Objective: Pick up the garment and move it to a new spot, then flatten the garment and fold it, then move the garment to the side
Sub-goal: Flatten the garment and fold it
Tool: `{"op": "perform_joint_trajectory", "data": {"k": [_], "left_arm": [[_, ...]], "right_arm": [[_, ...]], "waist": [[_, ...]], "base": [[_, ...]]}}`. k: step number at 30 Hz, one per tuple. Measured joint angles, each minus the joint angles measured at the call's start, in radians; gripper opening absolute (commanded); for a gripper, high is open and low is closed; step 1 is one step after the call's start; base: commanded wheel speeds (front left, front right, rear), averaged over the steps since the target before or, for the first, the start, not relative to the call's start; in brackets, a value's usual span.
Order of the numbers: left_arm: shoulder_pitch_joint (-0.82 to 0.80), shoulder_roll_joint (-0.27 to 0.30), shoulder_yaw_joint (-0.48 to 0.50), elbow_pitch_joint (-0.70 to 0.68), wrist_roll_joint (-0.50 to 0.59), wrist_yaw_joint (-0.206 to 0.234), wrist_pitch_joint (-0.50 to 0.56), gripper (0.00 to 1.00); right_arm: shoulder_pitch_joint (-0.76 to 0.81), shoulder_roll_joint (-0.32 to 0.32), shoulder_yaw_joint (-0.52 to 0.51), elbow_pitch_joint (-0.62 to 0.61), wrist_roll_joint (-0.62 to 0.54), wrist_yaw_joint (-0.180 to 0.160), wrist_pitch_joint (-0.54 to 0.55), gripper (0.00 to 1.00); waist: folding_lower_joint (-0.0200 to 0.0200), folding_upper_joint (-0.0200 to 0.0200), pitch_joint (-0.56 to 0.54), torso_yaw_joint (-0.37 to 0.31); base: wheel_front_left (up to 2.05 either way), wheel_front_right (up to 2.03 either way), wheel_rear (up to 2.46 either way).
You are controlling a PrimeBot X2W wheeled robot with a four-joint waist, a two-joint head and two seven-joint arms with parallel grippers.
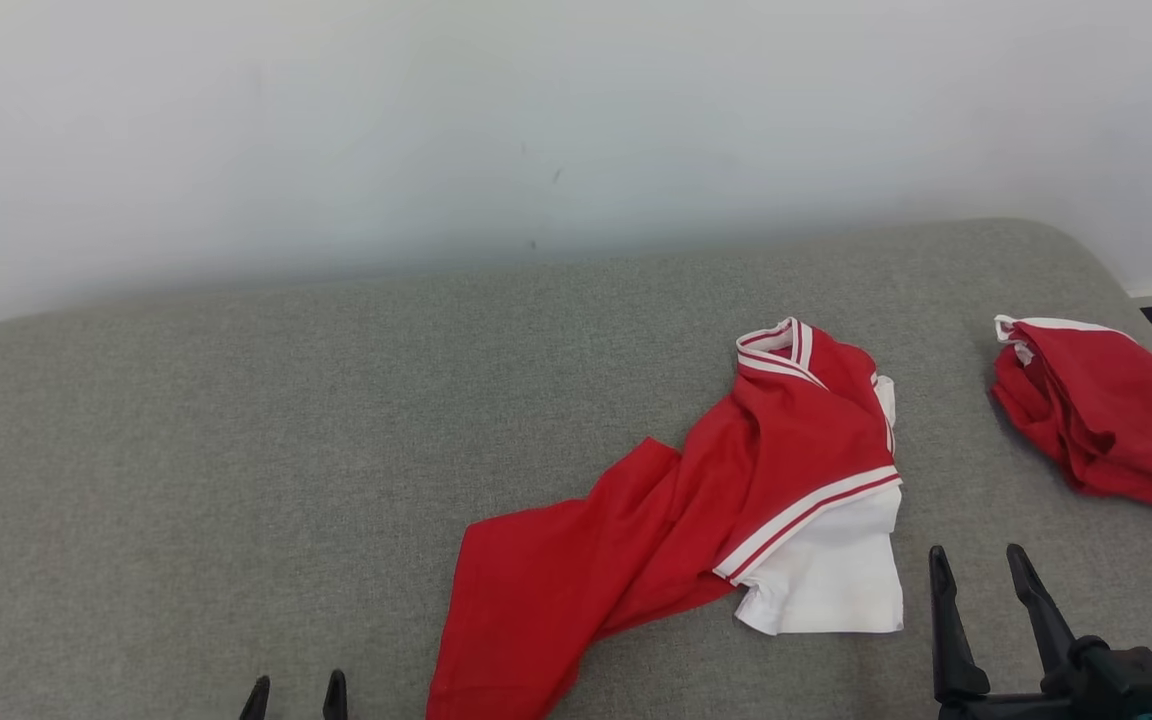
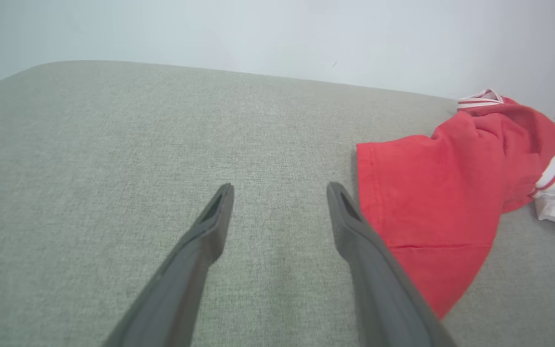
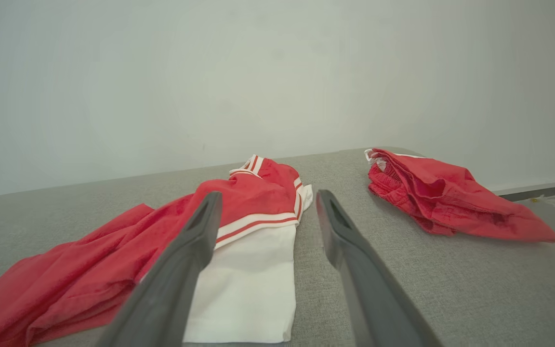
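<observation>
Head view: left end effector (image 1: 296,695) and right end effector (image 1: 976,560) gape empty; red bundle (image 1: 1101,420) near garment (image 1: 736,500).

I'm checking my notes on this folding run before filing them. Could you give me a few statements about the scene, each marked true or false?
1. The red-and-white shirt lies neatly folded on the grey cushion. False: it lies crumpled and unfolded.
2. The left pincer is open and empty. True.
3. The right pincer is shut on the shirt's white part. False: it is open, holding nothing.
4. A second red garment lies to the shirt's right. True.
</observation>
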Motion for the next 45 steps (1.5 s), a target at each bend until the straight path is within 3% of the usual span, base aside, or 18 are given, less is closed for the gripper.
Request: {"op": "perform_joint_trajectory", "data": {"k": [7, 13, 25, 45], "left_arm": [[-0.005, -0.035, 0.053, -0.133, 0.117, -0.025, -0.008, 1.0], [0.04, -0.095, 0.16, -0.237, 0.194, -0.052, -0.009, 1.0], [0.095, -0.132, 0.285, -0.186, 0.227, -0.097, -0.009, 1.0], [0.115, -0.136, 0.291, -0.093, 0.243, -0.123, -0.009, 1.0]], "right_arm": [[0.004, 0.0, -0.021, 0.014, 0.003, 0.0, 0.032, 1.0], [0.021, 0.0, -0.03, 0.016, 0.017, 0.0, 0.034, 1.0], [0.05, -0.029, 0.073, 0.078, 0.051, 0.0, 0.006, 1.0], [0.076, -0.035, 0.068, 0.099, 0.042, 0.0, -0.011, 1.0]], "waist": [[0.0, 0.0, -0.012, 0.002], [0.0, 0.0, -0.033, 0.005], [0.0001, 0.0, -0.062, 0.042], [0.0001, 0.0, -0.073, 0.066]], "base": [[0.0, 0.0, 0.0], [0.0, 0.0, 0.0], [0.0, 0.0, 0.0], [0.0, 0.0, 0.0]]}}
